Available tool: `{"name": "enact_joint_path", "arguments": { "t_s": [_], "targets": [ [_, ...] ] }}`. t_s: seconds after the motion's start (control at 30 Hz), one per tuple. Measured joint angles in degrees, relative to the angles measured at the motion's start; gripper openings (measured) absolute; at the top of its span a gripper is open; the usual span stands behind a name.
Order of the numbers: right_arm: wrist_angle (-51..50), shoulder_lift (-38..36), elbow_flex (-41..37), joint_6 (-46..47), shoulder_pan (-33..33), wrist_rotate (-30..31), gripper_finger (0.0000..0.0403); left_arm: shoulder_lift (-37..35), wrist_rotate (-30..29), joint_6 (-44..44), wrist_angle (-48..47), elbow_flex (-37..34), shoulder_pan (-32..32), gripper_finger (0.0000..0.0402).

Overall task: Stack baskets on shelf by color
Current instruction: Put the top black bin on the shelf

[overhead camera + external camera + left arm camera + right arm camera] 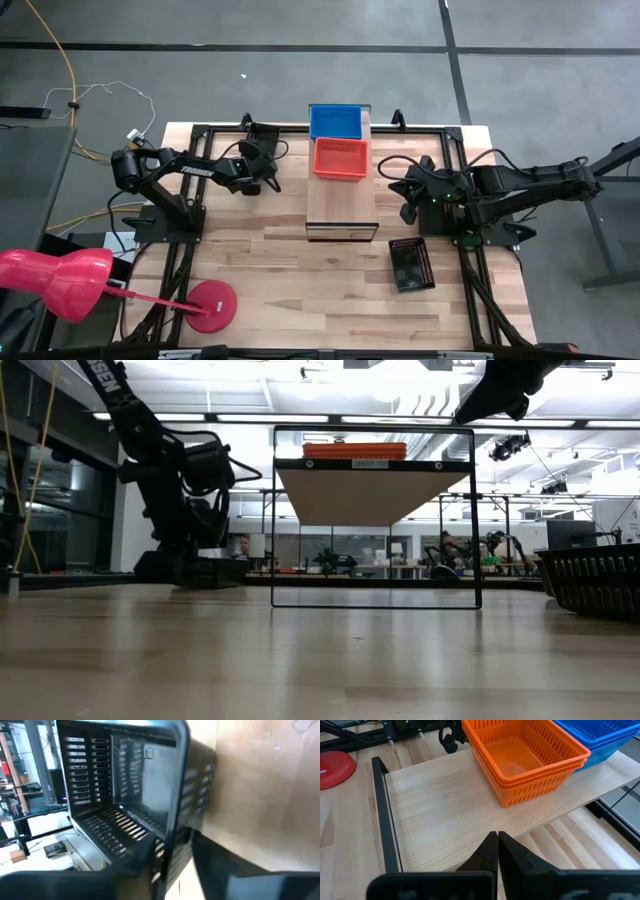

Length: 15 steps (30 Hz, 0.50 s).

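Observation:
The shelf stands mid-table, a light-wood board on a black frame. A stack of blue baskets sits at its far end, with a stack of red-orange baskets just nearer; both also show in the right wrist view, red-orange and blue. My left gripper is left of the shelf, closing on a black basket. My right gripper is shut and hovers by the shelf's right edge. Another black basket rests bottom-down on the table, near right. My left gripper is closing on one side wall of the black basket, near the rim, with one finger inside the basket and one outside. The basket is tipped on its side with its opening toward the wrist camera, and rests on the table beside the shelf.
A pink lamp-like thing on a red disc base stands at the table's near left corner. Black metal frames run along both table sides. The near half of the shelf board is bare wood.

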Motion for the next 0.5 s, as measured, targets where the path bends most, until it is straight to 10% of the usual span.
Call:
{"name": "enact_joint_path", "arguments": {
  "t_s": [0.13,0.5],
  "targets": [
    [0.0,0.0,0.0,0.0,0.0,0.0,0.0000,-1.4,-1.6,-1.3,-3.5,0.1,-2.2,0.0018],
    [0.1,0.0,0.0,-0.3,0.0,0.1,0.0000,-17.3,-11.6,-17.5,-32.4,10.0,-18.5,0.0001]
  ]
}}
